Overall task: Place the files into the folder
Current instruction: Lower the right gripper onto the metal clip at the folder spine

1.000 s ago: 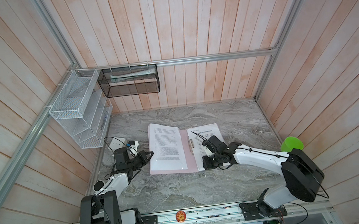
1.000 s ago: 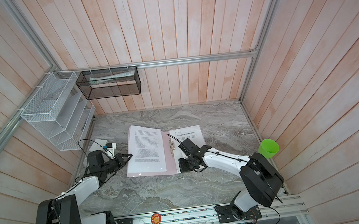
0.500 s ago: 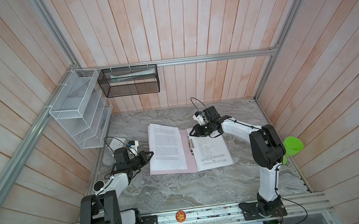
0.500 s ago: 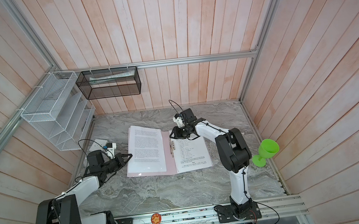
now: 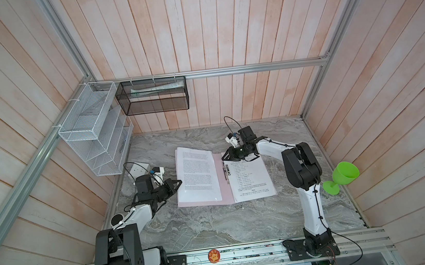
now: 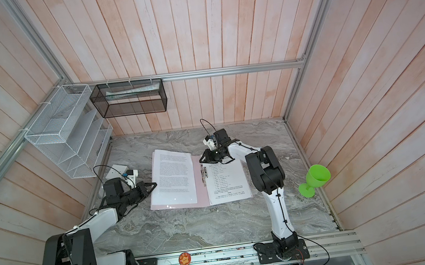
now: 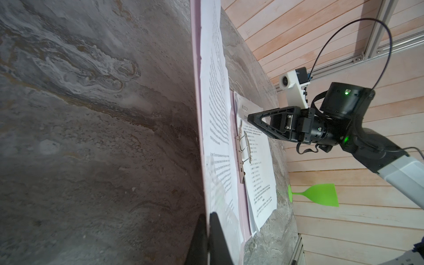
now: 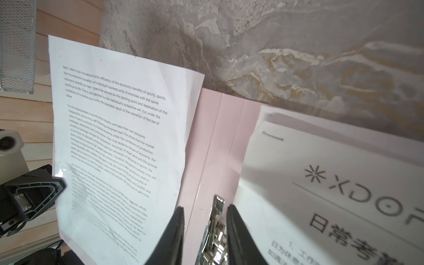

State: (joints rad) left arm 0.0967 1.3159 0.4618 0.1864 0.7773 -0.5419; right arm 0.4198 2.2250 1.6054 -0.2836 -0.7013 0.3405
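Pink folder [image 5: 227,197] is lying open on the marble tabletop [image 5: 215,224], with the files [image 5: 251,180] resting on its right half beside the silver clip [image 8: 216,220]. I am keeping the left gripper [image 5: 177,182] clamped on the outer edge of the left cover, unchanged. The right gripper [image 5: 225,158], which was working at the spine's near end a second ago, is now hovering over the far end, fingers apart either side of the clip.
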